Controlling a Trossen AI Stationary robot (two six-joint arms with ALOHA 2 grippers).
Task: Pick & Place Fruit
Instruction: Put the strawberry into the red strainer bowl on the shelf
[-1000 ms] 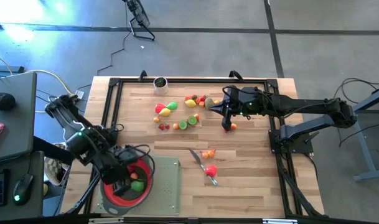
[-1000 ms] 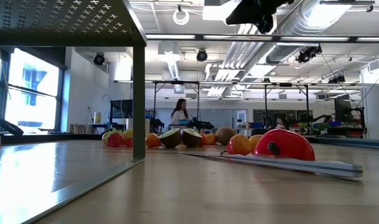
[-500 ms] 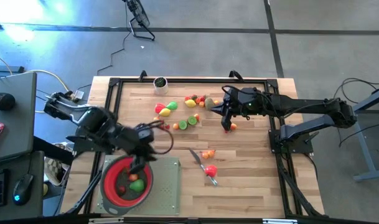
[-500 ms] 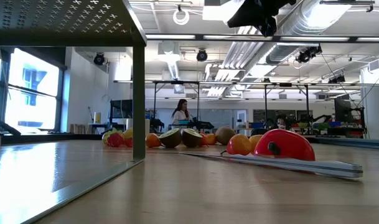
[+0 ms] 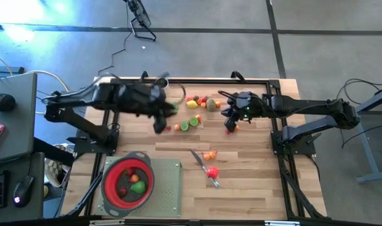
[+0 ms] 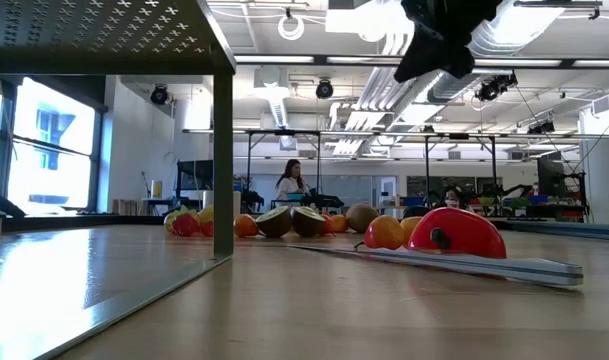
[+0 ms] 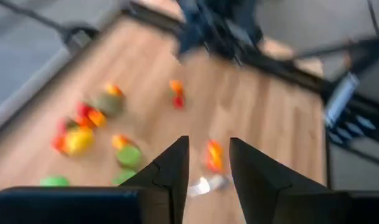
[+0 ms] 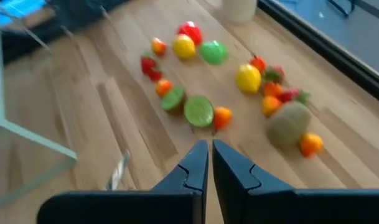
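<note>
Small toy fruits [image 5: 192, 105] lie loose on the wooden table's far half: red, yellow, orange and green pieces, two lime halves [image 8: 200, 112] and a brown one [image 8: 287, 123]. More fruits rest inside the red strainer [image 5: 105, 182] at the near left. My left gripper [image 5: 159, 125] hangs above the table just left of the loose fruits. In the left wrist view [image 7: 209, 142] it is open with nothing between its fingers. My right gripper [image 5: 228, 127] hangs shut above the right end of the fruits, over a small red and orange pair [image 5: 234, 127]. It holds nothing [image 8: 210, 144].
The strainer stands on a pale green mat [image 5: 169, 185]. A slim grey knife [image 5: 197, 157] lies near the middle beside an orange piece [image 5: 209, 155] and a red piece [image 5: 211, 171]. A white cup [image 5: 161, 83] stands at the far edge. A black frame [image 5: 113, 100] borders the table.
My left gripper has swung from over the red strainer toward the table's far edge and to the right. It has risen a little, turned about, and now hangs beside the loose fruits. My right gripper has tipped and rolled slightly in place.
</note>
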